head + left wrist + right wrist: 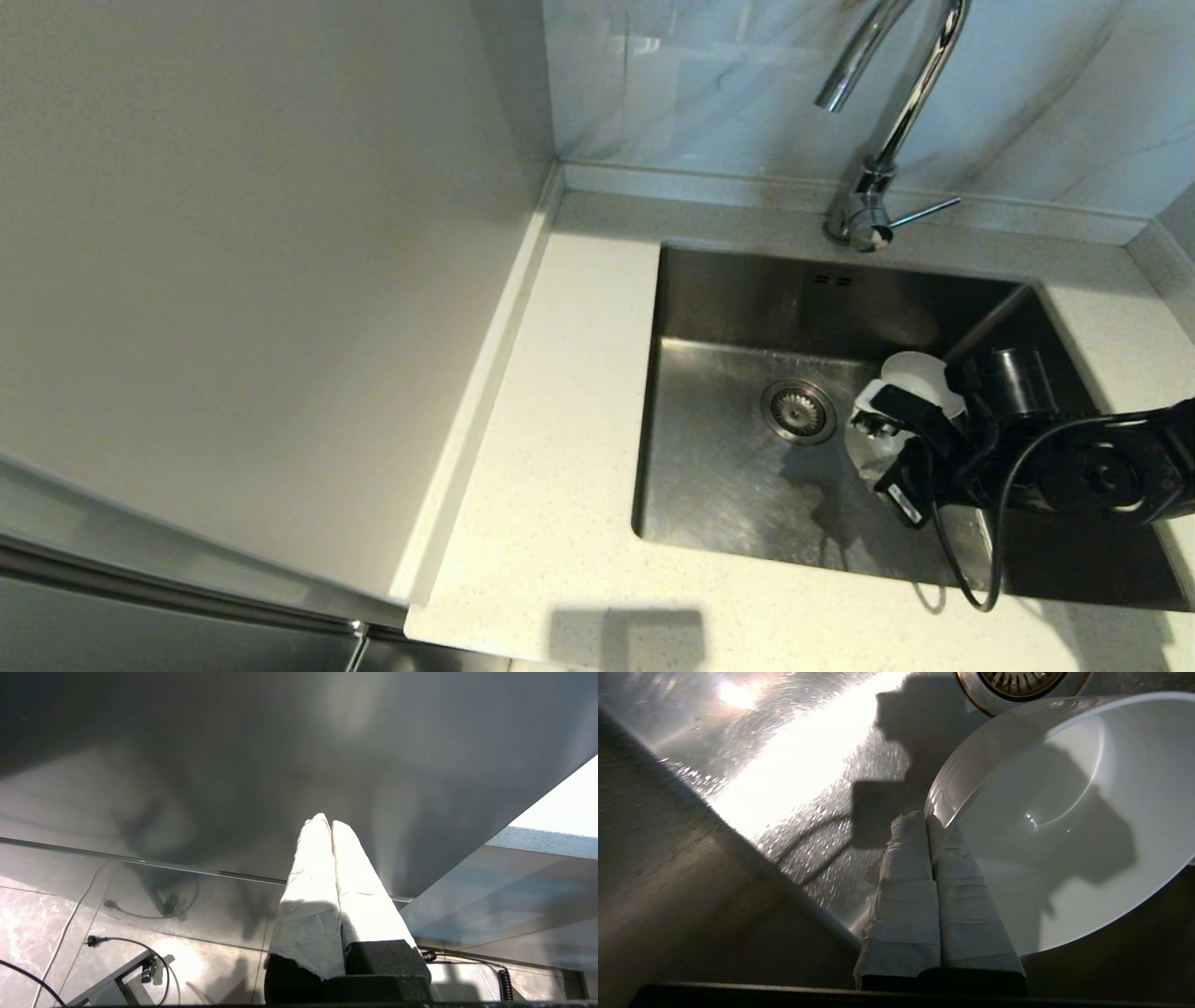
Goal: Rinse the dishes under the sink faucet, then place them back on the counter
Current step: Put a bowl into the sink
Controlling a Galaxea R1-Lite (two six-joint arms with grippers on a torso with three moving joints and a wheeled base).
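Deep in the steel sink [719, 467], right of its drain [798, 411], my right gripper [866, 427] is shut on the rim of a white bowl [920, 378]. In the right wrist view the taped fingers [906, 882] pinch that rim, one inside and one outside the white bowl [1064, 812], which is tilted above the sink floor [784, 765]. The chrome faucet [896, 93] arches over the back of the basin, its spout behind and left of the bowl. Another white dish shows just behind the gripper. My left gripper [326, 822] is parked out of the head view, shut and empty.
The speckled counter [560, 420] runs left of and in front of the sink, with a raised rim at the back. A beige wall panel [233, 280] stands at the left. The faucet's thin lever [924, 213] points right. My right arm's cable [971, 560] loops over the sink's front edge.
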